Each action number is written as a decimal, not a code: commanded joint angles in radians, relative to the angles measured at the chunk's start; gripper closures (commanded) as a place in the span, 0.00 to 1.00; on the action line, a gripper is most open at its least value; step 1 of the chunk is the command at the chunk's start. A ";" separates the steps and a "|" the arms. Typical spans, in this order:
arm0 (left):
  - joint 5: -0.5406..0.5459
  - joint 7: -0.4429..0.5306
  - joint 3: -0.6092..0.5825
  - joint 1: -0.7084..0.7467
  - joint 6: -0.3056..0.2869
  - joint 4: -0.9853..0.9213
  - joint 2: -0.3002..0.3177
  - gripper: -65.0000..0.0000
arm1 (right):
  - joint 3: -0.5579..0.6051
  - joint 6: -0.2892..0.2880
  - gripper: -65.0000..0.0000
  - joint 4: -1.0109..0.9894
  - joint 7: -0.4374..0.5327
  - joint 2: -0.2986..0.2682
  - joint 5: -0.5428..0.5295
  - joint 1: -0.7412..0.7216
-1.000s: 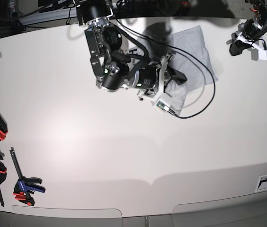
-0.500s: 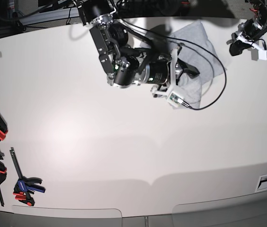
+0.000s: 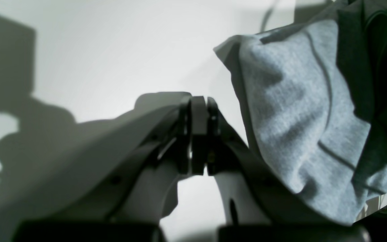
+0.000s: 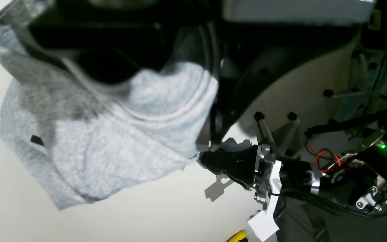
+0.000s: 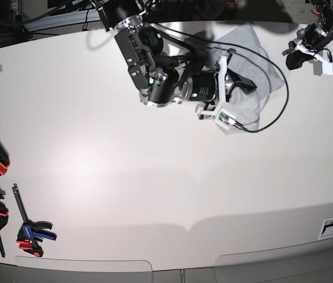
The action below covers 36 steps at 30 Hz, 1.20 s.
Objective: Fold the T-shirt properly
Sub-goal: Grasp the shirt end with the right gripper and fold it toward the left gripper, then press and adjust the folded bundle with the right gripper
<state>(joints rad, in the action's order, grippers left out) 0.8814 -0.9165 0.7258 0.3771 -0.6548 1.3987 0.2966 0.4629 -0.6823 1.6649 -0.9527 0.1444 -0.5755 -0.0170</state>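
T-shirt (image 5: 250,69): light grey, bunched in a folded heap at the far edge of the pale worktop (image 5: 154,177). Right gripper (image 5: 242,85): on the T-shirt, fingers pinching a fold of its cloth, black cable looping around the near side of the heap. Left gripper (image 5: 293,59): beside the T-shirt, apart from it, fingers pressed together on nothing; clamps (image 5: 1,200) well apart from the T-shirt, at the worktop's edge.

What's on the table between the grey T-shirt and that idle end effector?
Only bare white table separates the T-shirt from the left end effector, per the right wrist view.
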 commanded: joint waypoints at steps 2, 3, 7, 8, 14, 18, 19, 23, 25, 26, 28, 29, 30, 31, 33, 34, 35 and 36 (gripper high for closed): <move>-0.002 -0.003 0.005 0.005 0.005 0.014 0.014 1.00 | 0.002 -0.016 1.00 0.020 0.034 0.013 -0.029 -0.019; -0.002 -0.003 0.005 0.005 0.005 0.014 0.014 1.00 | 0.002 -0.016 1.00 0.020 0.034 0.013 -0.030 -0.019; -0.002 -0.003 0.005 0.005 0.005 0.014 0.014 1.00 | 0.002 -0.016 1.00 0.020 0.038 0.013 -0.030 -0.019; -0.002 -0.003 0.005 0.005 0.005 0.014 0.014 1.00 | 0.002 -0.016 1.00 0.020 0.041 0.013 -0.029 -0.019; -0.002 -0.003 0.005 0.005 0.005 0.014 0.014 1.00 | 0.002 -0.016 1.00 0.020 0.056 0.013 -0.029 -0.019; -0.002 -0.003 0.005 0.005 0.005 0.014 0.014 1.00 | 0.002 -0.016 1.00 0.019 0.082 0.013 -0.029 -0.019; -0.002 -0.003 0.005 0.005 0.005 0.014 0.014 1.00 | 0.003 -0.016 1.00 0.019 0.092 0.013 -0.029 -0.019; -0.002 -0.003 0.005 0.005 0.005 0.014 0.014 1.00 | 0.008 -0.016 1.00 0.019 0.151 0.013 -0.029 -0.019; -0.002 -0.003 0.005 0.006 0.005 0.014 0.014 1.00 | 0.029 -0.016 1.00 0.018 0.164 0.013 -0.027 -0.019; -0.002 -0.003 0.005 0.005 0.005 0.014 0.014 1.00 | 0.046 -0.016 1.00 0.016 0.167 0.013 -0.024 -0.019; -0.002 -0.003 0.005 0.005 0.005 0.014 0.014 1.00 | 0.094 -0.016 1.00 0.010 0.180 0.013 -0.001 -0.018; -0.002 -0.003 0.005 0.006 0.005 0.014 0.014 1.00 | 0.124 -0.016 1.00 0.010 0.188 0.013 0.022 -0.019; -0.002 -0.003 0.005 0.006 0.005 0.014 0.014 1.00 | 0.156 -0.016 1.00 0.010 0.198 0.013 0.048 -0.019; -0.002 -0.003 0.005 0.006 0.005 0.014 0.014 1.00 | 0.187 -0.016 1.00 0.010 0.212 0.013 0.073 -0.019; -0.002 -0.003 0.005 0.006 0.005 0.014 0.014 1.00 | 0.244 -0.016 0.96 0.010 0.246 0.013 0.127 -0.019; -0.002 -0.003 0.005 0.006 0.005 0.014 0.014 1.00 | 0.266 -0.016 0.91 0.010 0.261 0.013 0.148 -0.021; -0.002 -0.003 0.005 0.006 0.005 0.014 0.014 1.00 | 0.282 -0.016 0.86 0.010 0.264 0.013 0.160 -0.028; -0.002 -0.004 0.005 0.006 0.005 0.014 0.014 1.00 | 0.292 -0.016 0.80 0.010 0.264 0.013 0.171 -0.034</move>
<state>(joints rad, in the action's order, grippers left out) 0.8814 -0.9165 0.7258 0.3775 -0.6548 1.3987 0.2962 0.7586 -0.6838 1.6577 -0.7227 0.1413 -0.3882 -0.0326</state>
